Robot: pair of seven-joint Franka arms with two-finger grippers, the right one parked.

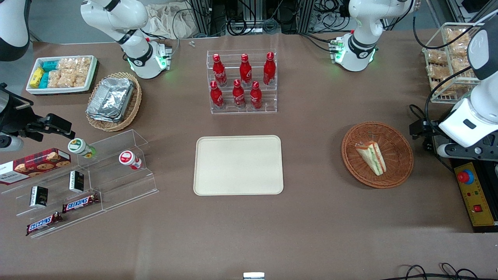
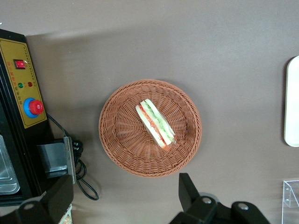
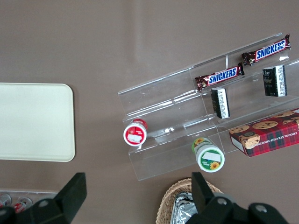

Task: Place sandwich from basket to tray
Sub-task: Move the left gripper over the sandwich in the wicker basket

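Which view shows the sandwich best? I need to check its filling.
The left wrist view: the open claw hangs above the sandwich in its basket. The front view shows it smaller; the right wrist view misses it.

Working left arm (image 1: pixel 472 116): glossy white moulded shell with rounded link housings, broken by a dark grey band at the joint. Its round white base (image 1: pixel 356 54) stands at the table edge farthest from the front camera, ringed by a black collar with a small white mark and lit green at the sides; black cables run from it. Gripper (image 2: pixel 126 203): two matte black angular fingers (image 2: pixel 187 191), spread apart, on a black body with round silver screw heads.
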